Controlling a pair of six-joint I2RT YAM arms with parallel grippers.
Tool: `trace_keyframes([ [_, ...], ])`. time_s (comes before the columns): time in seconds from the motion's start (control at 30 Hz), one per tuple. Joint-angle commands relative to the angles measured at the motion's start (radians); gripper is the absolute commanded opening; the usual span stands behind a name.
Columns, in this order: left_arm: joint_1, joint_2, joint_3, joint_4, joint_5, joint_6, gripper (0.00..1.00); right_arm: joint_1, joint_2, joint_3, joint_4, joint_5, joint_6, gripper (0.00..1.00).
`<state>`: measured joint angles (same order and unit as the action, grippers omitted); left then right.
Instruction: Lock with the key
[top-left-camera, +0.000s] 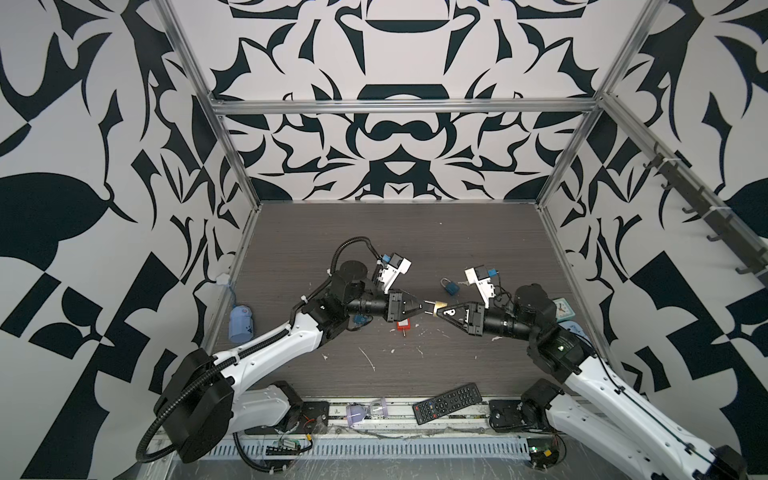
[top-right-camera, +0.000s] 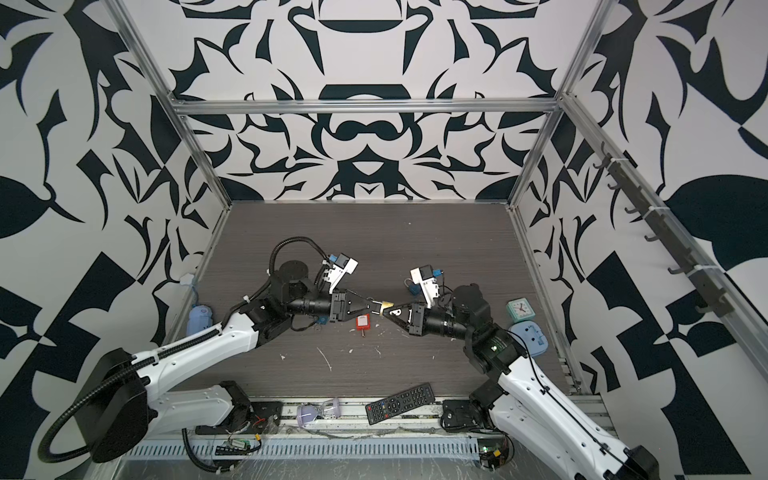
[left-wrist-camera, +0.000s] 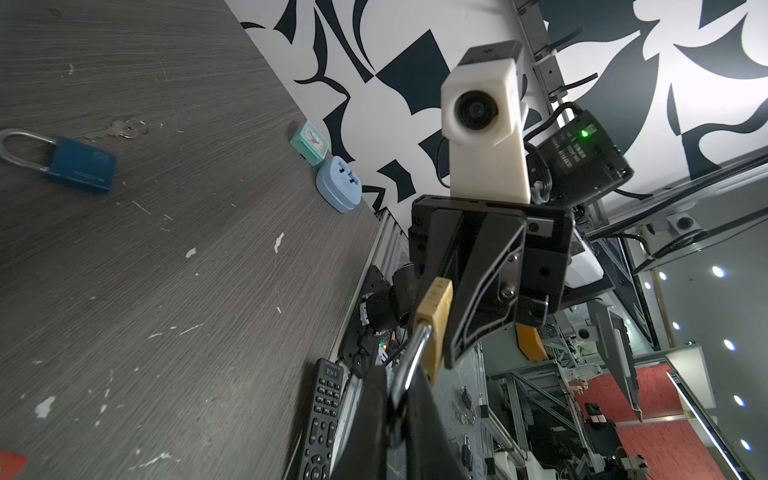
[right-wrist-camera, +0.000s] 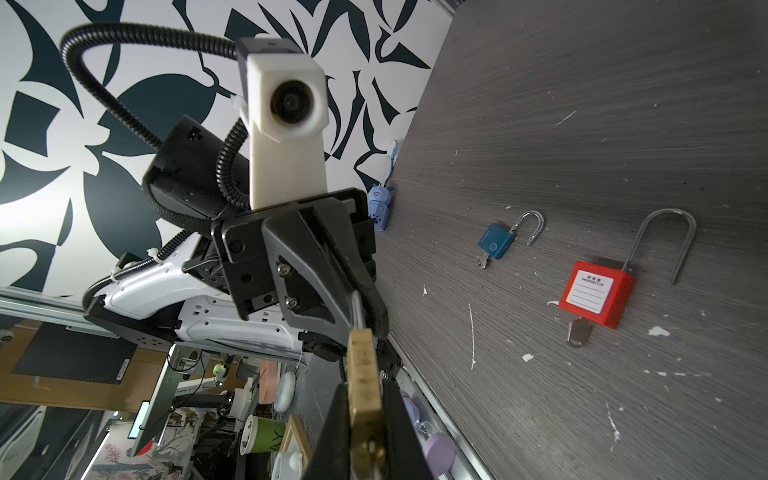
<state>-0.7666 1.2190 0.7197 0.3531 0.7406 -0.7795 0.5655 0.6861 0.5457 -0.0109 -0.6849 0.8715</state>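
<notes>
Centre stage: lock (top-left-camera: 439, 308) up off the table (top-left-camera: 374, 232), left gripper (top-left-camera: 428, 308) at its nine o'clock, right gripper (top-left-camera: 445, 311) at three. Second lock (top-left-camera: 450, 286) lies at one, third lock (top-left-camera: 403, 325) at eight, remote (top-left-camera: 446, 402) at six, clock (top-left-camera: 564, 309) far out at three.

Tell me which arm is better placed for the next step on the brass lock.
Left, probably: the left fingers grip the shackle and could push it in, while the right fingers steady the body. Whether the shackle is open, I cannot tell.

robot lab cell: aluminium frame (top-left-camera: 399, 107), black-and-white patterned walls (top-left-camera: 399, 41), wood-grain tabletop (top-left-camera: 374, 232), slotted cable duct (top-left-camera: 374, 449)
</notes>
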Motion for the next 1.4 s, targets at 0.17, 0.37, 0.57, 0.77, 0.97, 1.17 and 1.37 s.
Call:
trace_keyframes([
  [0.17,0.000,-0.014,0.032,0.035,-0.010,-0.003,0.00,-0.009,-0.025,-0.001,-0.096,0.121,-0.097,0.00],
  [0.37,-0.016,-0.012,0.030,0.049,-0.020,-0.012,0.00,-0.009,-0.006,0.006,-0.077,0.091,-0.099,0.00],
  [0.57,-0.031,-0.014,0.031,0.063,-0.023,-0.021,0.00,-0.009,-0.001,-0.021,0.009,0.067,-0.063,0.00],
  [0.77,-0.040,-0.020,0.028,0.083,-0.014,-0.033,0.00,-0.010,0.010,-0.033,0.057,0.050,-0.047,0.00],
  [0.97,-0.060,-0.015,0.031,0.095,0.002,-0.032,0.00,-0.009,0.045,-0.028,0.113,0.040,-0.034,0.00],
  [1.17,-0.099,0.006,0.041,0.121,0.021,-0.032,0.00,-0.009,0.090,-0.024,0.197,0.021,-0.009,0.00],
  [1.37,-0.123,0.033,0.037,0.218,0.047,-0.084,0.00,-0.009,0.141,-0.020,0.244,0.008,0.000,0.00],
])
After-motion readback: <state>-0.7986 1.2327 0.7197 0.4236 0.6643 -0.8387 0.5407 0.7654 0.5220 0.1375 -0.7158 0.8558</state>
